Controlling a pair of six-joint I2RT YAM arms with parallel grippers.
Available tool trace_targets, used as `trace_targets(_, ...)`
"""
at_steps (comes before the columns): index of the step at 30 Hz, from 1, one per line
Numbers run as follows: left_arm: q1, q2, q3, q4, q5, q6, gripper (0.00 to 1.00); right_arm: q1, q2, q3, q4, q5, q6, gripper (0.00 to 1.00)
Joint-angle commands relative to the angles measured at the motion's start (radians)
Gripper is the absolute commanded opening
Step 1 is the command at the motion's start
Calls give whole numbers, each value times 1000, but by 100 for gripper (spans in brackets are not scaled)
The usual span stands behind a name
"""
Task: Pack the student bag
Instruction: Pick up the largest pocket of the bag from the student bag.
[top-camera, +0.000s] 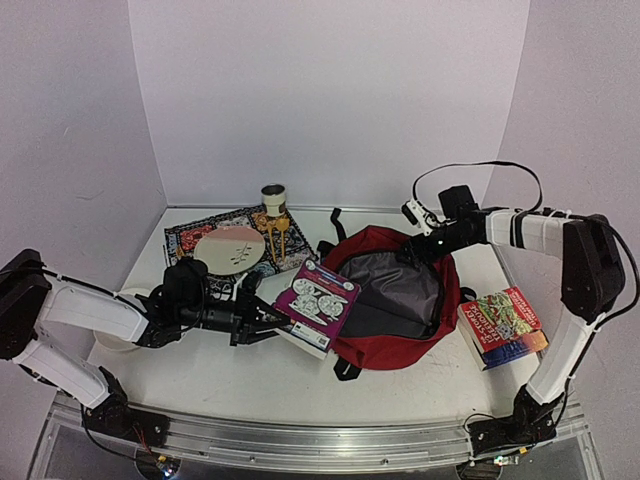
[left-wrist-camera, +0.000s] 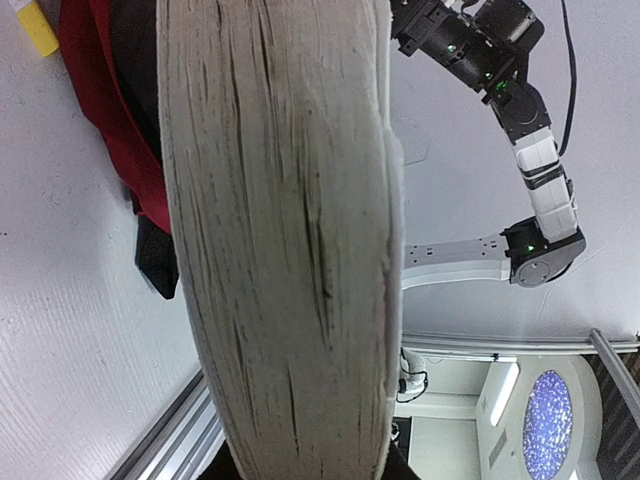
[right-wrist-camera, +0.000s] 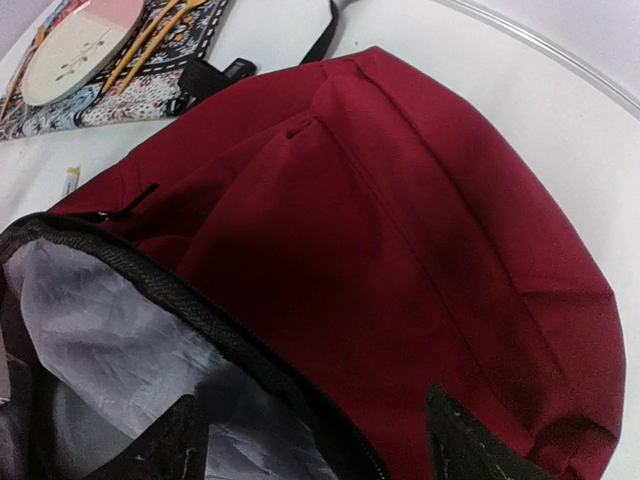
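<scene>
The dark-red student bag (top-camera: 400, 300) lies open in the middle of the table, its grey lining showing. My left gripper (top-camera: 262, 315) is shut on a thick book with a purple cover (top-camera: 318, 300) and holds it tilted at the bag's left edge. The book's page edge (left-wrist-camera: 280, 240) fills the left wrist view and hides the fingers. My right gripper (top-camera: 432, 240) is at the bag's far rim. In the right wrist view it (right-wrist-camera: 320, 450) is open, with its fingertips (right-wrist-camera: 185, 440) on either side of the black zipper rim (right-wrist-camera: 200, 315).
A second book with a red and green cover (top-camera: 505, 325) lies right of the bag. A patterned placemat (top-camera: 195, 235) at the back left carries a pink plate (top-camera: 230, 247), wooden utensils and a cup (top-camera: 274, 197). A small yellow item (right-wrist-camera: 72, 180) lies near the bag.
</scene>
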Motion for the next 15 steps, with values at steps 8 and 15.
trace_targets(8, -33, 11, 69, 96, 49, 38, 0, 4, 47, 60, -170, -145, -112, 59)
trace_targets(15, -41, 15, 77, 93, 56, 36, 0, 1, 44, 60, -215, -101, -153, 82)
